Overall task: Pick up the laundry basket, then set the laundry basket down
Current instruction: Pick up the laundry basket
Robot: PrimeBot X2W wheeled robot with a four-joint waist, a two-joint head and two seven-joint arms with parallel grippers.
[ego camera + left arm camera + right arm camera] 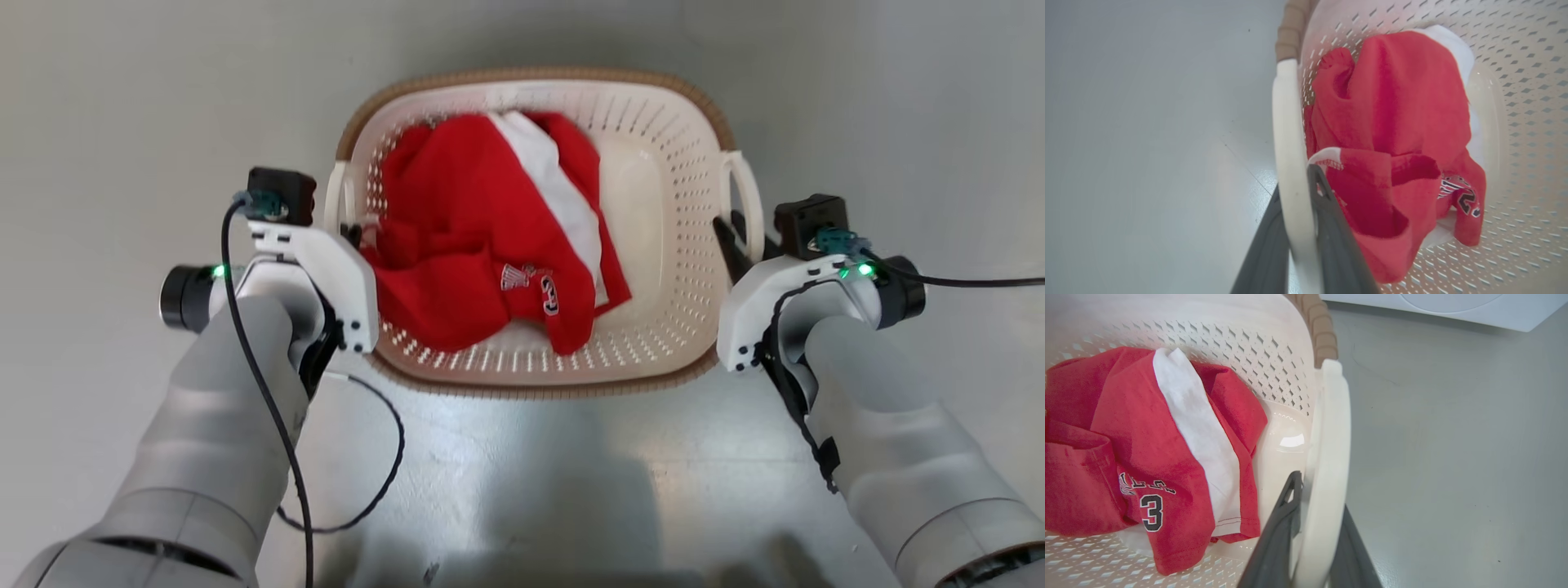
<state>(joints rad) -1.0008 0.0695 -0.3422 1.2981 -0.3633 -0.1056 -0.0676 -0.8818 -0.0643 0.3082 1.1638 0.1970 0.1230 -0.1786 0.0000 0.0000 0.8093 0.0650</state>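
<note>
The laundry basket [653,163] was held between the two grippers; whether it was clear of the floor [122,122] could not be told. The left gripper [1295,196] was pinched on the left loop handle [1286,114], one finger inside the loop and one outside, and the right gripper [1319,498] was clamped likewise on the right handle [1331,424]. The hold was judged slender: the smooth plastic could slide along the fingers if one arm were raised faster, and the basket would tilt. The red garment [465,237], heaped toward the left gripper, could then shift or spill.
</note>
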